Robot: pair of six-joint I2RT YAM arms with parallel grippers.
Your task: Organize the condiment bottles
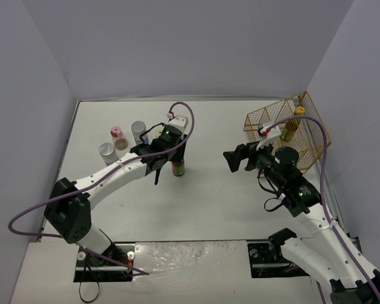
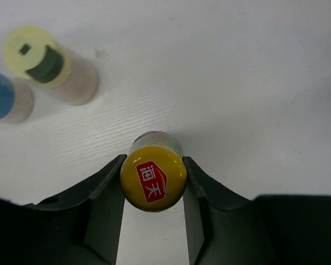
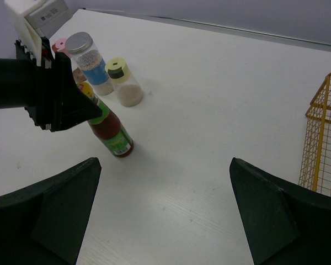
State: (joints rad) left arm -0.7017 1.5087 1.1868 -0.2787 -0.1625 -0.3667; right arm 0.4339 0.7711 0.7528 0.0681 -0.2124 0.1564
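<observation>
My left gripper [image 1: 172,158] [image 2: 154,161] is shut on the yellow cap of a dark bottle [image 1: 178,168] [image 2: 153,178] with a green label, whose base is at the table surface; it also shows in the right wrist view [image 3: 111,133], leaning. Left of it stand a yellow-green-capped shaker [image 2: 43,59] [image 3: 123,80], a pink-capped shaker [image 1: 116,132], and two silver-lidded jars [image 1: 138,129] [image 1: 106,152] with blue labels. A second dark, yellow-capped bottle [image 1: 293,124] stands in the yellow wire basket [image 1: 316,136]. My right gripper [image 1: 233,159] [image 3: 164,212] is open and empty above the table's middle.
The wire basket stands at the back right corner, and its edge shows in the right wrist view [image 3: 324,138]. Grey walls enclose the white table [image 1: 221,202] on three sides. The left arm stretches across the table's left half.
</observation>
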